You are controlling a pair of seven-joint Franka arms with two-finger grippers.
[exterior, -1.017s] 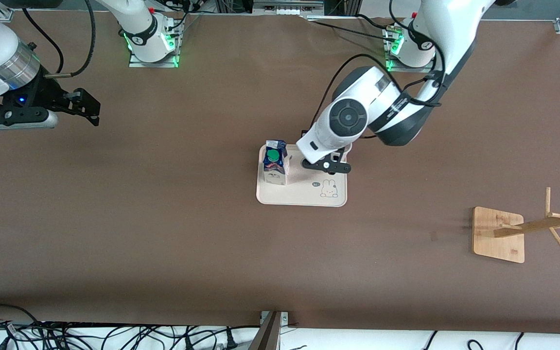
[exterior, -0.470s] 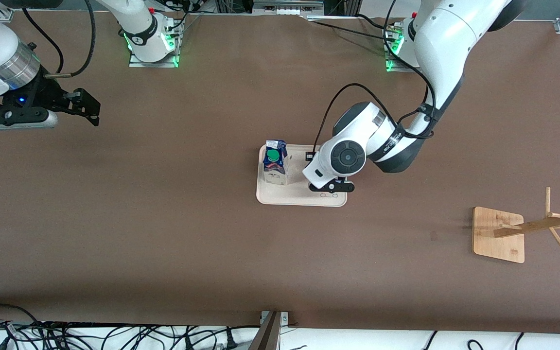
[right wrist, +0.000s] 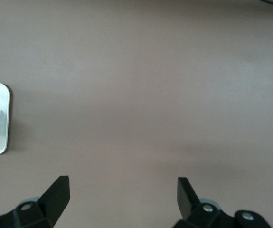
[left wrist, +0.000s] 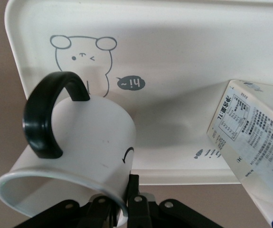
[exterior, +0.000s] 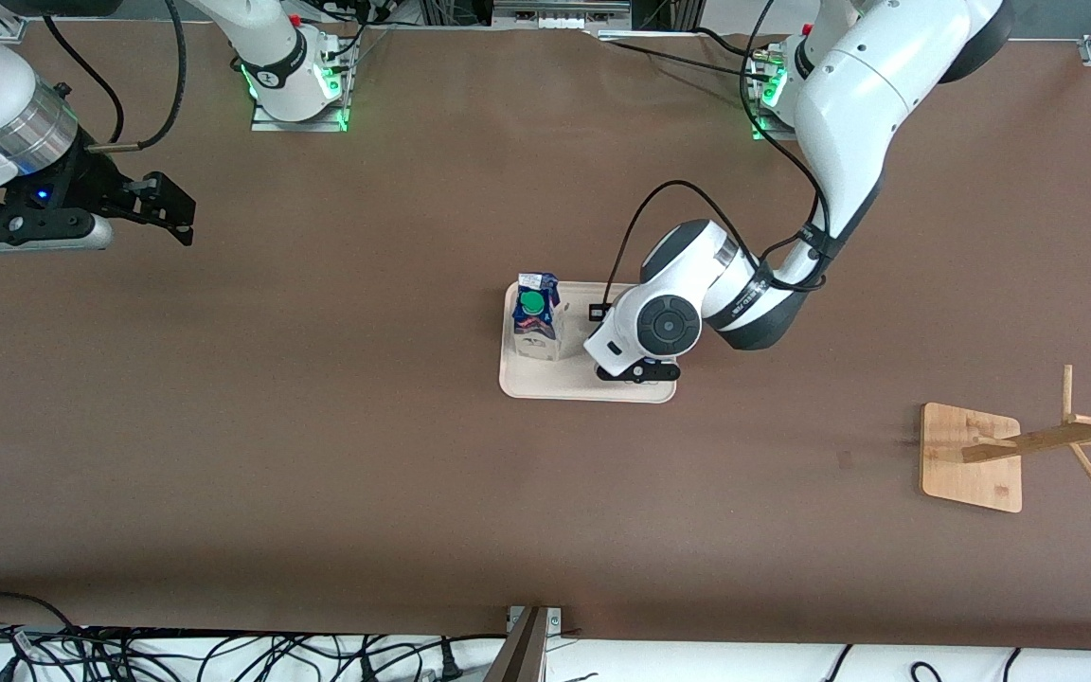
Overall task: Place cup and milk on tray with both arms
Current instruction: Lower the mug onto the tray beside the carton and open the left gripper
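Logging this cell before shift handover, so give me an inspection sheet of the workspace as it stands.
Surface: brown table, bare in the middle.
Job's things: milk carton upright on the tray; cup over the tray, beside the carton, rim clamped.
Clutter: wooden stand toward the left arm's end.
Grippers: left gripper shut on the cup's rim; right gripper open over bare table, waiting.
Cables: black cable looped along the left arm; loose bundle off the table's near edge.
Surroundings: green-lit arm bases.

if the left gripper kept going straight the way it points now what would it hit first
Probably the cream rectangular tray: the left gripper, shut on the white smiley mug, points down at it; the remaining gap is unclear.
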